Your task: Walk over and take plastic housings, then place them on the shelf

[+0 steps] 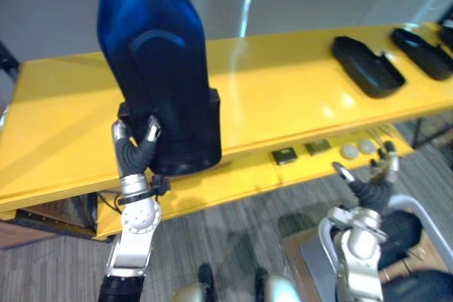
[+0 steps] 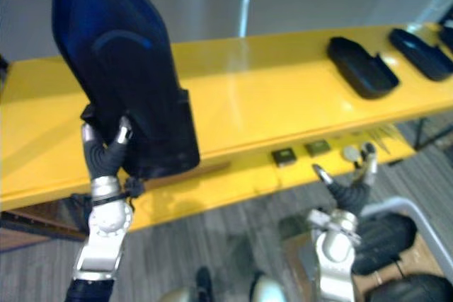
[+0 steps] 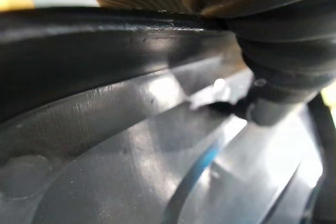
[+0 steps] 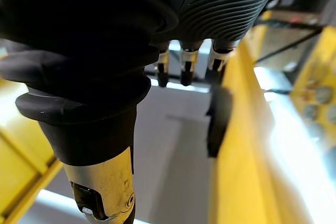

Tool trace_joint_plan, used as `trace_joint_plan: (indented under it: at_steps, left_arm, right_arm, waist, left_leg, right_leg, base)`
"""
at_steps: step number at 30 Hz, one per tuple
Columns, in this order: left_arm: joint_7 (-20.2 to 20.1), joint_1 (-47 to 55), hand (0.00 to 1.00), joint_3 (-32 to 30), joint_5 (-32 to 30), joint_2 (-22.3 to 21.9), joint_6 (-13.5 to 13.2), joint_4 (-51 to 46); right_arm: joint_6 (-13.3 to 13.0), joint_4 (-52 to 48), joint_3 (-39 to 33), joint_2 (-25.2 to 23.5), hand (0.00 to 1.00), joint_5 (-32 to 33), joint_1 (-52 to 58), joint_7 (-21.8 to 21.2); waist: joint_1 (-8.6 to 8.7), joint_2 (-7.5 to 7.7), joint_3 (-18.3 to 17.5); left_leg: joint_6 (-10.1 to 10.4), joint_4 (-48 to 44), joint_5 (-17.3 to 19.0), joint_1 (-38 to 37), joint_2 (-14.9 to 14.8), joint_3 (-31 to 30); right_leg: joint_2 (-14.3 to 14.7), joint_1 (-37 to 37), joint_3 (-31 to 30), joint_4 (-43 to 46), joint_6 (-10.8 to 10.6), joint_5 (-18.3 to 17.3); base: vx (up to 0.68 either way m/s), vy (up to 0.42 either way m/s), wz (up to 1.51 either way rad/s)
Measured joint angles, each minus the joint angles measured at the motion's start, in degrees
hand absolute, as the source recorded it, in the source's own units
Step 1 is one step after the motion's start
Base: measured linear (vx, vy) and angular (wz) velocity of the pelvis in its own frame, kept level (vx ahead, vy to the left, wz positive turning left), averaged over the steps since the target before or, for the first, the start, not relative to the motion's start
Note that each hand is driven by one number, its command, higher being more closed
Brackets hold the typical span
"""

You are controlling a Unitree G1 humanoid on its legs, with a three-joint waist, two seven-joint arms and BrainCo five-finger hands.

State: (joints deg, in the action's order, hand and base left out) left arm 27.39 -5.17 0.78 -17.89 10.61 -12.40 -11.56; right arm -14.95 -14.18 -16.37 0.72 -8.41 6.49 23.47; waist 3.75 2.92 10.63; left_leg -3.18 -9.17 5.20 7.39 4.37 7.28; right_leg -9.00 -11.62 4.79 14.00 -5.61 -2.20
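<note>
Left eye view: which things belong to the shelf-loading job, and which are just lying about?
Job: large dark-blue plastic housing, gripped by the left hand; yellow shelf; two black plastic housings lying on its right end; right hand, open, idle.
Lying about: two small dark square parts and two grey round discs on the lower yellow ledge.

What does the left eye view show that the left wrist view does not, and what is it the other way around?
Left eye view alone: the broad top of the yellow shelf, black housings lying at its right end, and the right hand, low in front of the shelf, fingers straight, holding nothing. Left wrist view alone: the large dark housing from very close, with its black rim and a glossy face with a blue streak. Both: the left hand gripping that housing.
</note>
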Motion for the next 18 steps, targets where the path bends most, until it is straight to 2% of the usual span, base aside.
trace_joint_plan:
  at_steps: [3, 7, 10, 13, 16, 18]
  left_arm:
    - [0.05, 0.08, 1.00, -0.09, -1.09, -0.19, 0.05, -0.07]
    - [-0.49, -0.20, 1.00, 0.72, -1.18, -3.02, 0.11, -0.13]
    - [-0.22, -1.04, 1.00, 0.47, -0.99, -4.17, 0.30, -0.12]
    - [1.32, -1.78, 1.00, -0.08, -0.70, -4.15, 0.29, -0.94]
    - [1.70, -2.24, 1.00, 0.22, -0.72, -4.28, 0.23, -2.03]
    - [1.68, -2.50, 1.00, 0.95, -1.24, -4.35, 0.33, -1.97]
  right_arm:
    - [0.00, -1.27, 0.02, 2.00, 0.00, -2.22, -4.21, 2.17]
    - [-0.47, -5.13, -1.12, 2.43, 0.00, -4.61, -4.91, 4.29]
    - [-0.48, -6.86, -3.02, 2.66, 0.00, -6.58, -5.26, 5.48]
    - [-1.19, -7.75, -1.73, 2.73, 0.00, -7.12, -6.21, 5.54]
    - [-2.05, -8.90, -2.04, 2.66, 0.00, -7.52, -4.99, 5.44]
    - [-2.06, -9.94, -2.32, 1.53, 0.00, -8.14, -2.33, 5.33]
  waist:
    - [-1.70, -0.68, -0.12]
    - [-1.24, -1.35, -0.10]
    - [-1.57, -2.12, 0.39]
    - [-1.29, -2.51, 0.35]
    - [-0.93, -2.71, 0.45]
    - [0.57, -2.86, 0.55]
  left_leg:
    - [1.74, -0.06, 1.05, 0.42, -2.27, -0.62]
    - [2.89, -0.43, 1.55, 0.74, -3.50, -2.45]
    - [4.37, -4.07, 2.48, 1.21, -3.63, -3.36]
    - [4.61, -5.51, 2.86, 0.56, -3.76, -5.45]
    - [4.11, -5.38, 5.38, 0.76, -4.31, -4.43]
    - [3.22, -5.31, 6.41, 0.48, -4.62, -2.35]
  right_leg:
    - [2.40, 2.93, 0.37, -6.22, 0.51, 0.89]
    - [3.84, 5.22, 3.12, -9.14, 1.06, 1.26]
    - [3.88, 5.60, 3.02, -7.03, 2.41, -0.06]
    - [4.26, 3.35, 0.19, -2.14, 3.07, -1.08]
    - [5.01, 2.58, -2.02, -3.65, 2.89, -0.97]
    - [5.43, 2.00, -3.90, -4.08, 1.86, -0.27]
  base:
    - [0.27, -0.171, 0.02]
    - [0.13, -0.111, 0.26]
    - [0.08, -0.037, 0.11]
    - [0.04, -0.017, -0.29]
    - [0.02, 0.004, -0.48]
    - [-0.02, 0.046, -0.54]
